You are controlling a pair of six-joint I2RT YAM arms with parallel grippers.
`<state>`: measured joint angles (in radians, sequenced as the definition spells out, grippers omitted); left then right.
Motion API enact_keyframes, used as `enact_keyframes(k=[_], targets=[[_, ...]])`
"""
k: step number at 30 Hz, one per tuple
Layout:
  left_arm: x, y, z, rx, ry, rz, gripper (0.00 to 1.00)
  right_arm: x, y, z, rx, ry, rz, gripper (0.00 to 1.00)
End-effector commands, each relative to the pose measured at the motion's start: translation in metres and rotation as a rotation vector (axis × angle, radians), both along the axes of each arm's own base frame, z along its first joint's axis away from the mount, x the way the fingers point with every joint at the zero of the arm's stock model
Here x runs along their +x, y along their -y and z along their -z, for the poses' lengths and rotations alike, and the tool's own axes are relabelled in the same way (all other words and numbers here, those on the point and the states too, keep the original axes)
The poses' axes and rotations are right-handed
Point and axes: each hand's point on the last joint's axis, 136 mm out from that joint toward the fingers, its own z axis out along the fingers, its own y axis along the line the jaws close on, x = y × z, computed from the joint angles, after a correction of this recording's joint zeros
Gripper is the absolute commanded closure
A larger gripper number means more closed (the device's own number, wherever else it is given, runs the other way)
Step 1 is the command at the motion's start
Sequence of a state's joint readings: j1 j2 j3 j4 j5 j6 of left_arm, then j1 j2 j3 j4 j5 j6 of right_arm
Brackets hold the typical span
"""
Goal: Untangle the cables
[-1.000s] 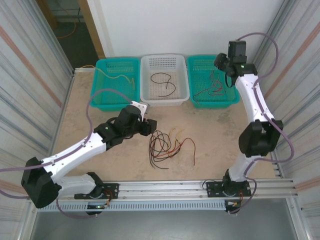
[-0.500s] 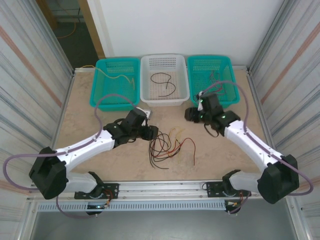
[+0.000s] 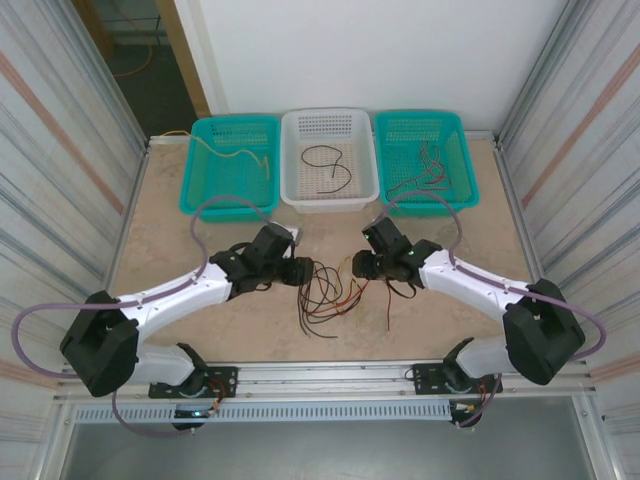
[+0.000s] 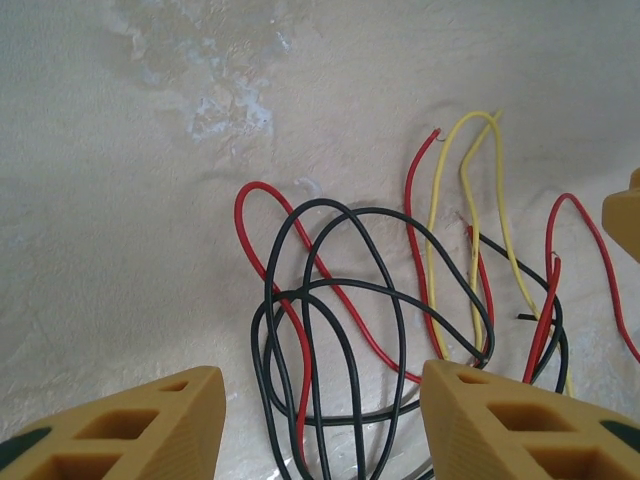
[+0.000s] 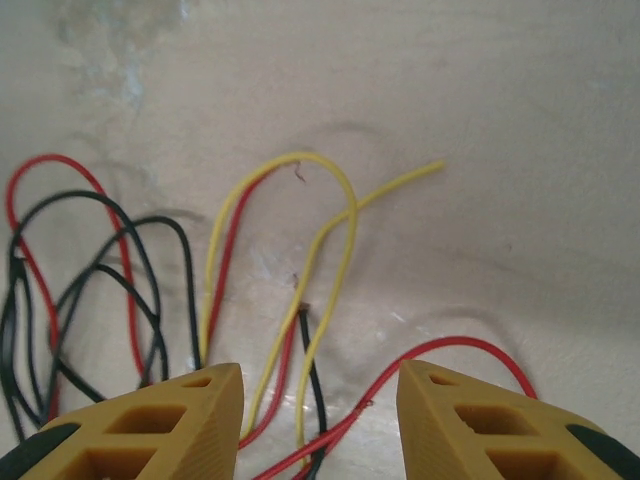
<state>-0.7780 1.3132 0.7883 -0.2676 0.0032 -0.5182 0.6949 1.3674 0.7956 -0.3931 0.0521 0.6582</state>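
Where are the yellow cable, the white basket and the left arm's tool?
yellow cable (image 5: 300,156): right wrist view, top of its loop.
white basket (image 3: 331,204): top external view, near rim.
left tool (image 4: 322,372): left wrist view, midway between its fingertips.

Crowded at the middle of the bench (image 3: 155,230): tangle of red, black and yellow cables (image 3: 330,290), hemmed closely by the left hand (image 3: 303,270) and the right hand (image 3: 360,266), jaws of both parted over the strands. Bare outside the left arm (image 3: 175,295) and beyond the right arm (image 3: 465,285). Blocked along the far edge by left teal basket (image 3: 225,207), white basket (image 3: 330,203) and right teal basket (image 3: 430,207), side by side. Walled left and right by corrugated panels (image 3: 60,180).
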Motion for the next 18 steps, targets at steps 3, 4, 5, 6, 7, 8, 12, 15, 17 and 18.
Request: enact_keyframes(k=[3,4,5,6,7,8,12,15,17,18], targets=[[0.007,0.002,-0.004,-0.011,0.018,-0.018,0.45,0.013,-0.006,0.015,-0.043,-0.018,0.014,0.63],[0.008,0.003,-0.008,-0.014,0.025,-0.015,0.45,0.016,-0.008,0.018,-0.052,-0.024,0.011,0.66],[0.009,0.004,-0.011,-0.017,0.032,-0.014,0.45,0.019,-0.009,0.021,-0.062,-0.030,0.010,0.69],[0.009,0.004,-0.013,-0.021,0.037,-0.012,0.45,0.021,-0.010,0.026,-0.074,-0.036,0.009,0.71],[0.010,0.005,-0.016,-0.025,0.043,-0.013,0.45,0.024,-0.011,0.030,-0.084,-0.043,0.012,0.73],[0.010,0.004,-0.019,-0.028,0.048,-0.012,0.45,0.025,-0.012,0.033,-0.090,-0.050,0.012,0.74],[0.009,0.001,-0.025,-0.037,0.067,-0.018,0.45,0.029,-0.020,0.045,-0.088,-0.073,0.001,0.75],[0.008,-0.001,-0.028,-0.042,0.079,-0.022,0.45,0.032,-0.023,0.052,-0.093,-0.082,-0.001,0.75],[0.008,-0.001,-0.030,-0.042,0.083,-0.018,0.44,0.033,-0.023,0.056,-0.101,-0.087,0.002,0.81],[0.008,-0.001,-0.031,-0.041,0.085,-0.017,0.44,0.033,-0.022,0.056,-0.106,-0.088,0.006,0.86]])
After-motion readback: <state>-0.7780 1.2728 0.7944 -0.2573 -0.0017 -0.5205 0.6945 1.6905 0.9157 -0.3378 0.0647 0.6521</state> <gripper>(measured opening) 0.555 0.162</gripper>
